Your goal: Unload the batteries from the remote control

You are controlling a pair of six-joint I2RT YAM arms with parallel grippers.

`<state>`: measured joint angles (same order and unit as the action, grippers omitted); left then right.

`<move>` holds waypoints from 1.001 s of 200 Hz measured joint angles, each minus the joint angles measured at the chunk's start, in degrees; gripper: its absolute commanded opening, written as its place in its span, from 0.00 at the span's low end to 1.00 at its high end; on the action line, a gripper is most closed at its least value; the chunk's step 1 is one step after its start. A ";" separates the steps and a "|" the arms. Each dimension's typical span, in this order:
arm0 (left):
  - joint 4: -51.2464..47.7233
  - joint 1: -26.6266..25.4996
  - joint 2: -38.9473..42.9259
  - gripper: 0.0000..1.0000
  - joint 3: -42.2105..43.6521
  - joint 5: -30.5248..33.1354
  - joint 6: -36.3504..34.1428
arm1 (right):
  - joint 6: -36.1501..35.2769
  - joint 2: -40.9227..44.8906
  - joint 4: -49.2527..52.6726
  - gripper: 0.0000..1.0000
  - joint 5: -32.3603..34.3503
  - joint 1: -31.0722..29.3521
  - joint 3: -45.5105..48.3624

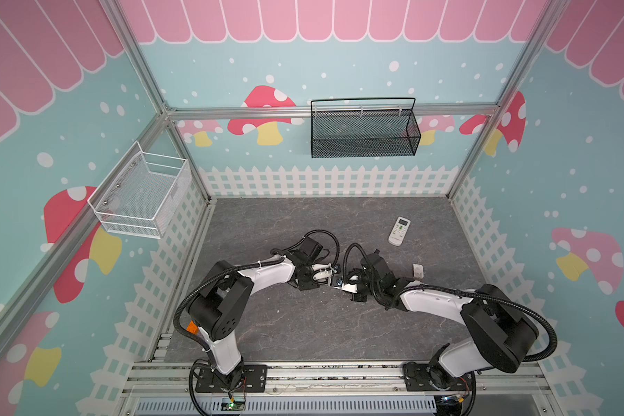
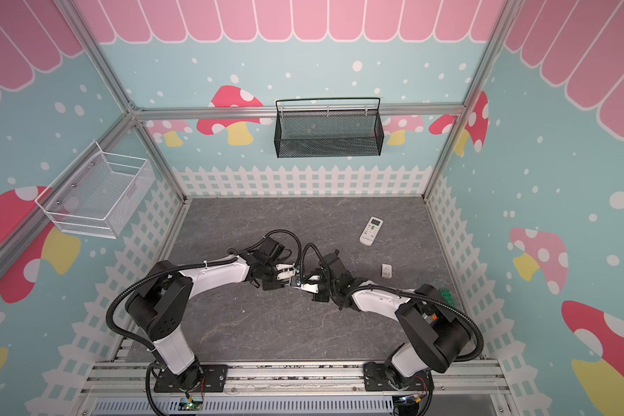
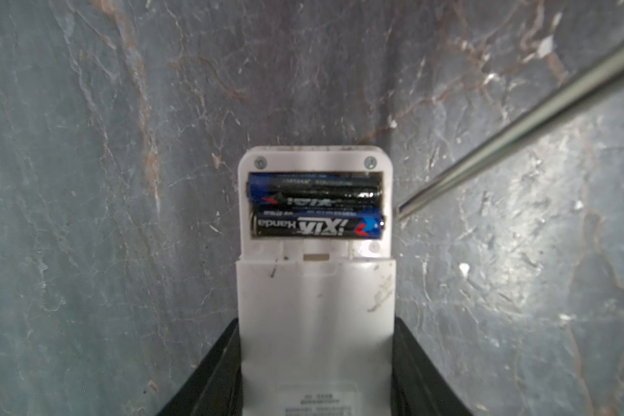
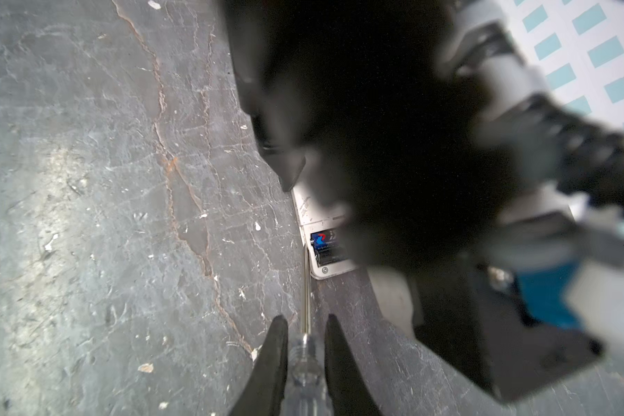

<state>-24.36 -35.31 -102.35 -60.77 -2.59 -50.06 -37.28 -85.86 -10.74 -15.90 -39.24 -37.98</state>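
Both top views look down over the table; wrist views sit close, apparently sharing the remote.

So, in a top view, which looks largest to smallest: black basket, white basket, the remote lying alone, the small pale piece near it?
1. White basket and black basket: nearly alike and at different distances from the camera, so unranked.
2. Lone remote.
3. Small pale piece.

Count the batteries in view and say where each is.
2, side by side in the open compartment of the held remote: first battery by the screwed end, second battery beside it. The other remote on the table may hide more.
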 measured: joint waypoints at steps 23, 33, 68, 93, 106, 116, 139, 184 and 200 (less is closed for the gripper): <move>0.02 -0.02 0.00 0.00 0.00 0.00 0.07 | 0.02 0.07 -0.13 0.00 -0.26 0.13 0.00; 0.04 0.00 0.00 0.00 0.00 0.00 0.20 | 0.04 0.22 -0.20 0.00 -0.52 0.28 0.09; 0.02 0.00 0.00 0.00 0.00 -0.07 0.31 | 0.04 0.50 -0.20 0.00 -1.11 0.74 0.46; 0.02 0.00 0.00 0.00 0.00 -0.04 0.39 | 0.24 0.50 -0.39 0.00 -1.14 0.79 0.46; 0.04 -0.02 0.00 0.00 0.00 -0.09 0.39 | 0.26 0.50 -0.55 0.00 -1.53 0.79 0.46; 0.00 -0.02 0.00 0.00 0.00 -0.17 0.39 | 0.26 0.52 -0.90 0.00 -1.79 0.81 0.46; 0.00 -0.02 0.00 0.00 0.00 -0.50 0.42 | 0.28 0.61 -1.66 0.00 -2.16 0.98 0.46; -0.02 -0.02 0.00 0.00 0.00 -0.92 0.44 | 0.48 0.48 -2.34 0.00 -2.05 1.01 0.46; -0.04 -0.02 0.00 0.00 0.00 -0.92 0.44 | 0.48 0.31 -2.34 0.00 -1.79 1.01 0.46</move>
<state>-24.40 -35.33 -102.35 -60.77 -3.51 -49.63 -36.80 -85.56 -13.08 -17.69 -38.24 -37.52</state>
